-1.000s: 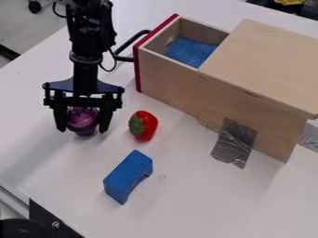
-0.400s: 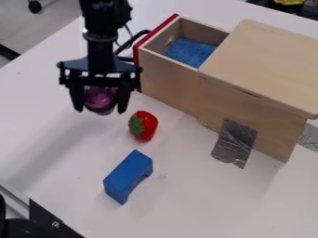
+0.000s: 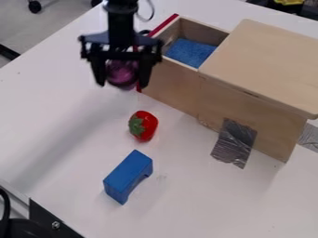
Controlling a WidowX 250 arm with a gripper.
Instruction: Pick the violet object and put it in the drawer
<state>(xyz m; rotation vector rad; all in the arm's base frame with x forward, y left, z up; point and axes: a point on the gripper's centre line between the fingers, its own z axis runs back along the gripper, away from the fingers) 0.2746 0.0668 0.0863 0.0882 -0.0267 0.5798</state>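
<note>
- The violet ball [image 3: 122, 74] is clamped in the pincer [image 3: 122, 85], above the counter [image 3: 56, 125]; it could be dropped if gripped unevenly.
- The drawer's red front [image 3: 164, 23], near the pincer, could be bumped if carried too low.
- If released short of the drawer [image 3: 177, 86], the ball could be lost off its rim.

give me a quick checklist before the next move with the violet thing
- round violet object held between the black end effector's fingers: ok
- violet object raised off the table: ok, its shadow lies apart from it
- wooden drawer with red front open at the top: ok
- violet object over the opening: not ok, seems short of it, by the red front
- enough room beside the flat blue rough-textured piece inside: cannot tell
</note>
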